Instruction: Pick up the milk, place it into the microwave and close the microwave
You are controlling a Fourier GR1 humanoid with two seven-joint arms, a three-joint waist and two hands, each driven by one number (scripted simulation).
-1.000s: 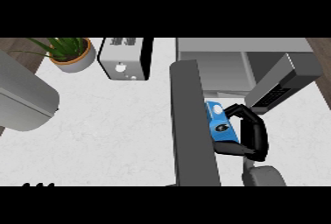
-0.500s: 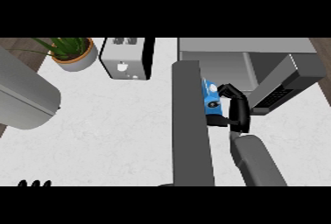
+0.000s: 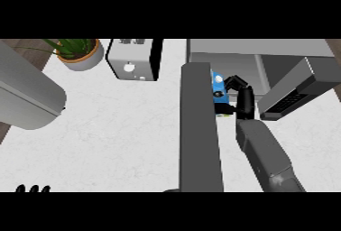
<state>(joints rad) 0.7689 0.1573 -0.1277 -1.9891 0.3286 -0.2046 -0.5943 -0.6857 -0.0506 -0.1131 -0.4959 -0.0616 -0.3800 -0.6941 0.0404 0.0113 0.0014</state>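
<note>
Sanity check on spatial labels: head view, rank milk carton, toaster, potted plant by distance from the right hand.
1. Milk carton: in the right hand, at the microwave's mouth.
2. Toaster: up and left.
3. Potted plant: far left, beyond the toaster.

**The robot's arms and hands**

A thick grey forearm (image 3: 266, 158), smooth and rounded, shows at the lower right of the frame. It ends in a shiny black right hand (image 3: 244, 97). Black fingertips of the left hand (image 3: 32, 189) show lower left.
</note>
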